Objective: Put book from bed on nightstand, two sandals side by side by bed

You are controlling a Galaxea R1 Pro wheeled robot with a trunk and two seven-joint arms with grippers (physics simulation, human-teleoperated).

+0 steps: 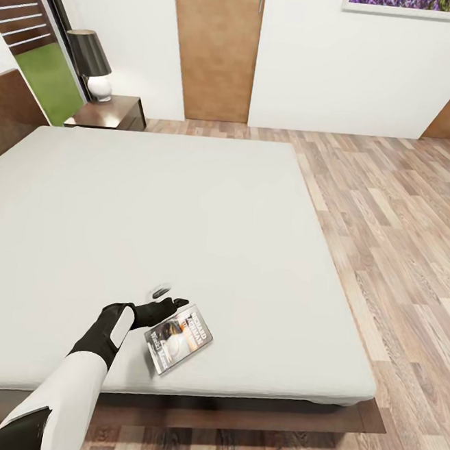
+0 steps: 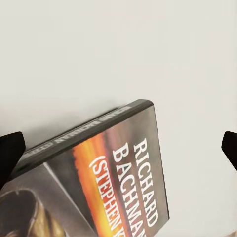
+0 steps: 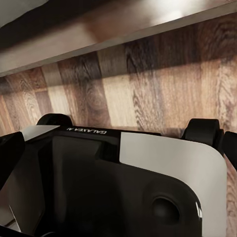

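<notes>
Book step: I've got the left gripper (image 1: 171, 301) spread open, not yet gripping, at the book (image 1: 178, 339), which lies flat near the bed (image 1: 185, 214) side edge. Next: close on it, lift, carry to nightstand (image 1: 108, 112) by headboard. Mattress not clear; right gripper state unclear.

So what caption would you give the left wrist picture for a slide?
Open left gripper poised over the Richard Bachman paperback lying on the pale mattress.
</notes>
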